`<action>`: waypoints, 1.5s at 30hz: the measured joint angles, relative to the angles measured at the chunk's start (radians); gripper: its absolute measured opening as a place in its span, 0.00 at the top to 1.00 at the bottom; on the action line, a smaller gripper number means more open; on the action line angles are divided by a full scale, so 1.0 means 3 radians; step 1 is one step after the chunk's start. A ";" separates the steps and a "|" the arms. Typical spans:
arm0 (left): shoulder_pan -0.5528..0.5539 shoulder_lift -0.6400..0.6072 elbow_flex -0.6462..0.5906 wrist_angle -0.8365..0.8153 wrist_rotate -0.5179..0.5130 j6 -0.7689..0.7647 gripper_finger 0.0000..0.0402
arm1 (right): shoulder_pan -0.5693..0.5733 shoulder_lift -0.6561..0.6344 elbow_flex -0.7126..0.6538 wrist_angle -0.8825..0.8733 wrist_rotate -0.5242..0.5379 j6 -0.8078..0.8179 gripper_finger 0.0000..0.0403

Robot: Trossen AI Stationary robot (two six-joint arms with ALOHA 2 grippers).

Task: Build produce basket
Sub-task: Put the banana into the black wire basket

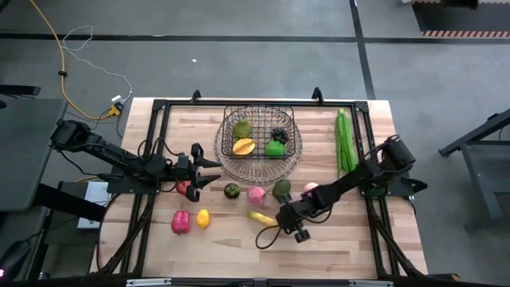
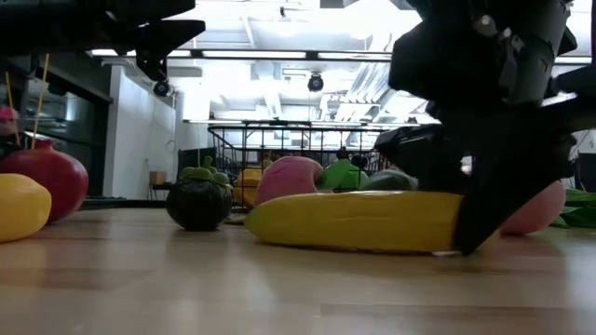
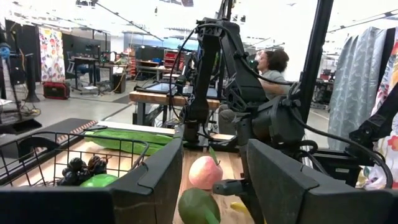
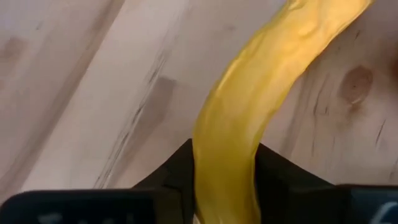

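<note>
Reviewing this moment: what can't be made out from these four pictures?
- Right gripper: it closes around the banana, but the right wrist view cuts off the banana's near end, and in the low view the dark arm hides the contact.
- Basket: deeper contents are too small from above; the left wrist view shows only grapes and a green fruit.

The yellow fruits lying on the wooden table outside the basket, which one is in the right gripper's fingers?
The long yellow banana, lying between the right gripper fingers; the rounder yellow lemon sits apart, beside the red pepper.
</note>
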 joint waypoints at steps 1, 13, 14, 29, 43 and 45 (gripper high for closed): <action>0.0000 0.0000 0.0000 0.0000 0.0000 -0.0001 0.58 | 0.0000 -0.0042 -0.0002 -0.0032 -0.0045 0.0003 0.77; 0.0000 0.0000 0.0001 -0.0021 0.0000 -0.0001 0.58 | 0.0115 -0.0504 -0.0009 0.0102 -0.0415 0.0076 0.69; 0.0000 0.0000 0.0001 -0.0023 0.0000 -0.0001 0.58 | 0.0136 -0.0510 -0.0043 0.0251 -0.0422 0.0060 0.70; 0.0000 -0.0001 0.0001 -0.0046 -0.0001 -0.0001 0.58 | 0.0052 -0.0760 -0.0785 0.2220 -0.0195 -0.0268 0.70; 0.0000 0.0000 0.0001 -0.0046 -0.0093 0.0000 0.58 | -0.0765 -0.1676 -0.0784 0.2194 0.0722 -0.1230 0.70; 0.0001 0.0000 0.0001 -0.0046 -0.0175 0.0001 0.58 | -0.0862 -0.1675 -0.0784 0.2131 0.0710 -0.1149 0.70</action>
